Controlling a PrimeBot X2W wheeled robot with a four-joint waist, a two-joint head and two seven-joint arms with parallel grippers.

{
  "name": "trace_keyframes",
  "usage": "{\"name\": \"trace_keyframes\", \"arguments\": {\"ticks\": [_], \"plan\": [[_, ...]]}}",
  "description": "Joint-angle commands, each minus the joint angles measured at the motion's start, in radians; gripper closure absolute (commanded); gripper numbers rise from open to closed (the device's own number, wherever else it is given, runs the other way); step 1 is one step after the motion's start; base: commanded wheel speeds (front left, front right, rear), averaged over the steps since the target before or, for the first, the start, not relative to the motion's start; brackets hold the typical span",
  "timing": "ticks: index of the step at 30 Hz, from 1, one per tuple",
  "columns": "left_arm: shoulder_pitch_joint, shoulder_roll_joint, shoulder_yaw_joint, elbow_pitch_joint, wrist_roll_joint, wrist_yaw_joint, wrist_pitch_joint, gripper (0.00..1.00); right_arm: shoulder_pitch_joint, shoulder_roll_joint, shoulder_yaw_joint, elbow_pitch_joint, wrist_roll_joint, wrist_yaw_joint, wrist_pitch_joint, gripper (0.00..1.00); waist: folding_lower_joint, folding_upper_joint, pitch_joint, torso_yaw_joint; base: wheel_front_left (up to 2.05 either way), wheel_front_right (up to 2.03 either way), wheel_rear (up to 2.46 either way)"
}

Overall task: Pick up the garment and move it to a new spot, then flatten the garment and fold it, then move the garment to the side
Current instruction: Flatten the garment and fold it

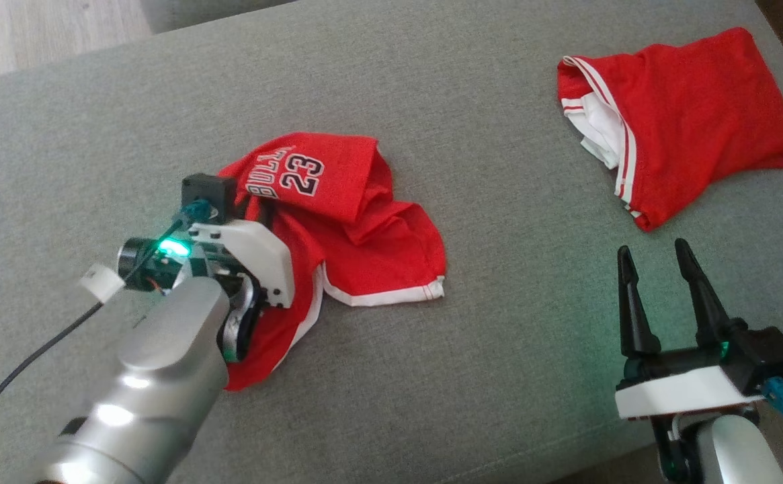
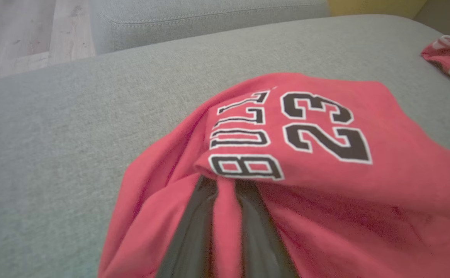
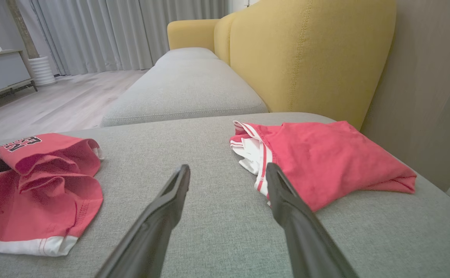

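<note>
The garment (image 1: pixel 364 222) is a crumpled red jersey piece with white trim and "BULLS 23" print, lying on the grey cushion left of centre. My left gripper (image 1: pixel 263 212) reaches into its left side. In the left wrist view the two dark fingers (image 2: pixel 192 227) are pinched on a fold of the garment (image 2: pixel 325 185), their tips tucked under the printed flap. It also shows at the left of the right wrist view as a red heap (image 3: pixel 47 181). My right gripper (image 1: pixel 653 249) stands open over bare cushion at the lower right, holding nothing (image 3: pixel 228 168).
A second red garment (image 1: pixel 693 114), folded with white stripes, lies at the far right of the cushion (image 1: pixel 499 349), just beyond my right fingers (image 3: pixel 325 158). A yellow backrest (image 3: pixel 306 50) rises behind it. Wood floor (image 1: pixel 28 33) lies past the cushion's far left edge.
</note>
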Motion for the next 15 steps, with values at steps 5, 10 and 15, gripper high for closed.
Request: {"name": "trace_keyframes", "arguments": {"ticks": [5, 10, 15], "plan": [[-0.080, 0.001, 0.050, 0.108, 0.019, -0.018, -0.131, 0.00, -0.024, -0.008, 0.023, -0.019, -0.011, 0.007, -0.011, 0.00, -0.0001, 0.0000, -0.002, -0.003, 0.00, 0.00, 0.00], [-0.065, -0.015, 0.077, 0.130, -0.002, -0.029, -0.220, 0.00, -0.014, -0.008, 0.010, -0.022, -0.006, 0.007, -0.011, 0.00, -0.0001, 0.0000, -0.022, 0.006, 0.00, 0.00, 0.00], [0.031, -0.014, 0.110, 0.055, -0.028, -0.020, -0.307, 0.00, 0.011, -0.008, -0.012, -0.030, 0.002, 0.007, -0.011, 0.00, -0.0001, 0.0000, -0.058, 0.035, 0.00, 0.00, 0.00]]}}
